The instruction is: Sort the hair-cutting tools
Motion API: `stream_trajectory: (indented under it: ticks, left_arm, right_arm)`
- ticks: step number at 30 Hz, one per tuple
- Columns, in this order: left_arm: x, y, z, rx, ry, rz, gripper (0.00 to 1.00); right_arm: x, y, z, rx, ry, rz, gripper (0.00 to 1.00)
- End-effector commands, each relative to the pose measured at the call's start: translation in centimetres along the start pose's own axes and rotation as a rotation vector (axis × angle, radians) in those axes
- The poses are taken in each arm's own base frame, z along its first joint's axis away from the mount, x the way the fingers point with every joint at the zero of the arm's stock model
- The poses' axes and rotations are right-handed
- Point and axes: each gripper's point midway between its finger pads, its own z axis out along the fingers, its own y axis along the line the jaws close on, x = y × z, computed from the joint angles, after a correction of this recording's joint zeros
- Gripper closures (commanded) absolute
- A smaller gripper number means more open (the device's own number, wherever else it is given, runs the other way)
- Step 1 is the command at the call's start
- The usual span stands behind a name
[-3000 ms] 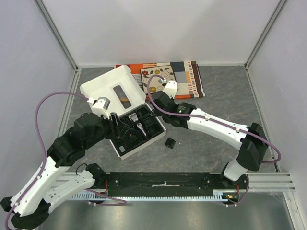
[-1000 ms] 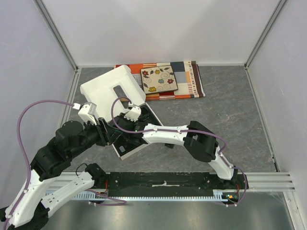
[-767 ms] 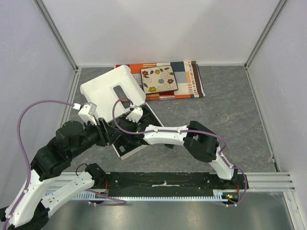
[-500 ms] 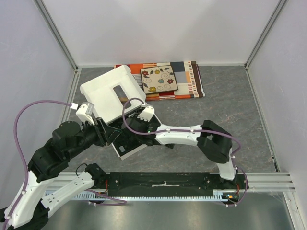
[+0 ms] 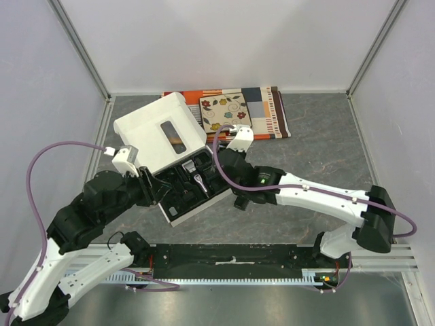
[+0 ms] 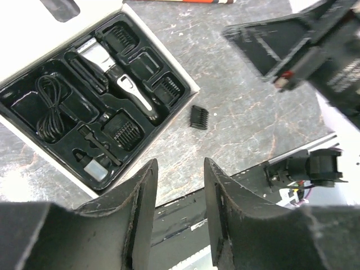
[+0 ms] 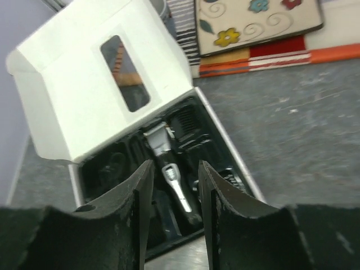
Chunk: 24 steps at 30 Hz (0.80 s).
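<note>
Top view: high, far, looking down. 2 wrist views: closer, tilted down. All 3 share open box [image 5: 146,136].

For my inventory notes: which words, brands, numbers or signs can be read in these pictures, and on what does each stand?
None can be read in any view.
White box lid: a window, no readable print.
Hair clipper: no legible mark.
Flowered tile: flowers and swirls only, no letters.

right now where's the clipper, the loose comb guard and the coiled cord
clipper [image 6: 125,85], left wrist view, middle of its body
loose comb guard [image 6: 198,117], left wrist view, its centre
coiled cord [image 6: 49,109], left wrist view, on its loops
</note>
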Motion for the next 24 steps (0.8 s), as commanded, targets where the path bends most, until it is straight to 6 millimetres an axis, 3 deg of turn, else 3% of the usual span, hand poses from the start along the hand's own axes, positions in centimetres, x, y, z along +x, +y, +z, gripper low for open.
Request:
stream_trajectory:
  ticks: [1, 4, 8, 13, 16, 20, 24]
  left_arm:
    - [0.2, 1.3, 1.9, -0.091, 0.0, -0.028, 0.57]
    - [1.0, 2.4, 3.5, -0.16, 0.028, -0.034, 0.66]
    - [2.2, 4.6, 5.6, -0.285, 0.045, -0.039, 0.8]
    - [3.7, 7.7, 8.1, -0.447, 0.063, -0.035, 0.98]
    - [4.3, 8.5, 9.3, -0.484, 0.08, -0.05, 0.98]
    - [4.7, 11.4, 10.8, -0.566, 0.091, -0.095, 0.98]
    - [5.2, 12.9, 12.6, -0.541, 0.113, -0.164, 0.98]
  right_arm:
    - [-0.7, -4.5, -1.6, 0.084, 0.038, -0.31, 0.54]
    - [0.5, -7.3, -2.5, 0.112, 0.121, -0.446, 0.51]
    - [2.6, -10.0, -3.4, 0.125, 0.195, -0.5, 0.5]
    - [4.1, -11.4, -4.3, 0.104, 0.238, -0.491, 0.49]
    - [4.5, -11.7, -4.6, 0.088, 0.256, -0.491, 0.49]
    - [4.9, -11.6, -5.0, 0.058, 0.269, -0.488, 0.49]
    - [5.1, -11.6, -5.2, 0.035, 0.275, -0.489, 0.49]
